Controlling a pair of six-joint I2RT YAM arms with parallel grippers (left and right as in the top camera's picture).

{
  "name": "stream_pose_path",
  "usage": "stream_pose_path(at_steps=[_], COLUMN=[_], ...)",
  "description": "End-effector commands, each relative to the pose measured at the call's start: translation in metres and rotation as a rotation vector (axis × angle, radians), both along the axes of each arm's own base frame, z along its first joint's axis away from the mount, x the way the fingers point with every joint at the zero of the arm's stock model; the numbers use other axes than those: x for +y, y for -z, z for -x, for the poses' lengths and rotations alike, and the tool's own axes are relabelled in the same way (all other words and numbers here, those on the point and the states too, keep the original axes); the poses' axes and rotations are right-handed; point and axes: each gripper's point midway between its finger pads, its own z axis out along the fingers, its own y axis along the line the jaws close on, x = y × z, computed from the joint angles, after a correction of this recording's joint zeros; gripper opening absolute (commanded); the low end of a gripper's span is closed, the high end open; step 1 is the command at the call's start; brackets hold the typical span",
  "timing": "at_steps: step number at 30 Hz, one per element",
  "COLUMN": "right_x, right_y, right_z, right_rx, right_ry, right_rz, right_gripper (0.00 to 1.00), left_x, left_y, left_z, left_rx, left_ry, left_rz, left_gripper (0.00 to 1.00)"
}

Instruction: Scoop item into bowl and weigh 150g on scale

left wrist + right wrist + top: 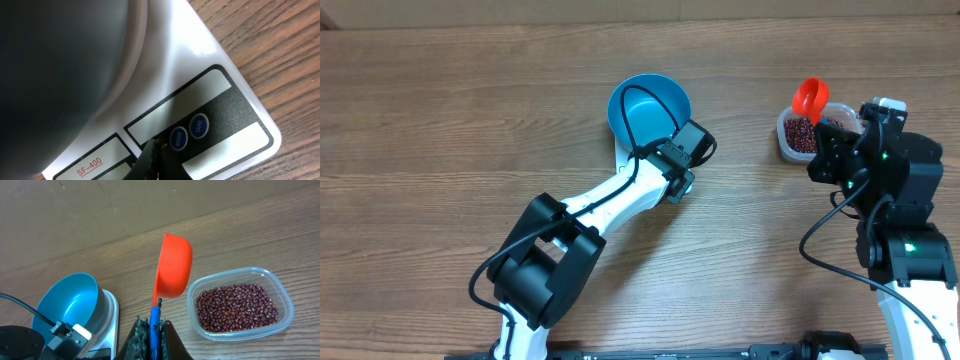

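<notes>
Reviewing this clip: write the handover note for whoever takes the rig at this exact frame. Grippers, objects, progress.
Left gripper: shut, holding nothing, tips beside the blue buttons on the scale; contact unclear.
Right gripper: shut on the handle of the red scoop, which is raised next to the clear tub; its inside is not visible.
The blue bowl sits on the scale, empty. The beans are in the tub.
Done: bowl on scale, scoop in hand.
Left: scoop beans into the bowl until the target weight shows.
</notes>
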Motion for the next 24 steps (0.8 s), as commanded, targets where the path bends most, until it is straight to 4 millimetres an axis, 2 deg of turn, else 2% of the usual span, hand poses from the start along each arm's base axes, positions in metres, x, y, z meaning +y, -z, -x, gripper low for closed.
stream_pose_path(at_steps=[1, 7, 17, 24], right_x=[-0.004, -0.004, -0.004, -0.004], right_y=[-0.017, -0.017, -0.017, -0.017], right_z=[-0.002, -0.002, -0.002, -0.002], right_rx=[-0.038, -0.038, -0.038, -0.038], right_ry=[0.015, 0.015, 0.015, 0.015], right_rz=[0.009, 0.009, 0.009, 0.009], right_gripper=[0.04, 0.04, 0.03, 0.04], left_x=[0.004, 0.005, 0.014, 0.010], left_y=[0.011, 0.014, 0.030, 0.024], left_z=[0.003, 0.005, 0.015, 0.008], left_rx=[0.025, 0.029, 0.050, 0.021], left_ry=[-0.016, -0.016, -0.017, -0.020], left_rz=[-0.002, -0.005, -0.024, -0.011], left_gripper=[0.04, 0.04, 0.04, 0.04])
